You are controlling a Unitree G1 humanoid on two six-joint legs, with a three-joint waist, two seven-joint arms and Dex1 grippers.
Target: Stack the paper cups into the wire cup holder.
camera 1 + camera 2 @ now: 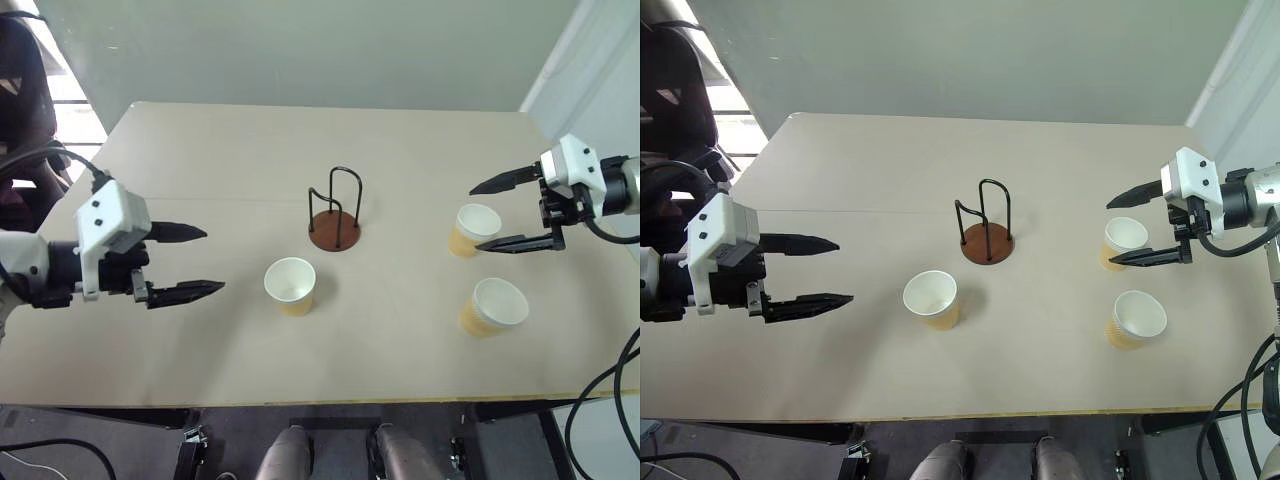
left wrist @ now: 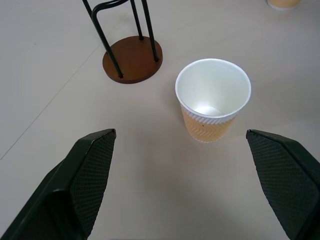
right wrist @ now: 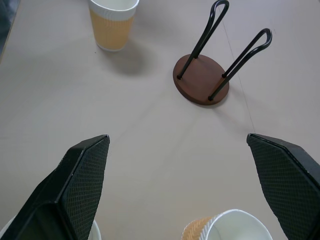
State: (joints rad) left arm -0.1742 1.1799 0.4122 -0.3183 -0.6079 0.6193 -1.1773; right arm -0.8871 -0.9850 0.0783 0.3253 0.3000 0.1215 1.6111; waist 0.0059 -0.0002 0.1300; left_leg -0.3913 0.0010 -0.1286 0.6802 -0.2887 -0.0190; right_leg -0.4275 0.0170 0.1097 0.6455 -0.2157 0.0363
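Observation:
Three paper cups stand upright on the beige table [image 1: 200,160]: one [image 1: 290,286] in front of the wire cup holder, one [image 1: 473,229] to the right, one [image 1: 492,307] nearer the front right. The wire cup holder [image 1: 335,215], black loops on a round brown base, stands empty mid-table. My left gripper [image 1: 200,262] hovers open at the left, pointing toward the middle cup [image 2: 213,99], some way short of it. My right gripper [image 1: 482,215] hangs open above and around the right cup, its fingers either side, apart from the cup.
A dark chair [image 1: 20,90] stands off the table's far left corner. Black cables [image 1: 600,400] trail beside the right arm. A faint seam [image 1: 230,181] runs across the tabletop. The table's front edge [image 1: 300,402] lies close to me.

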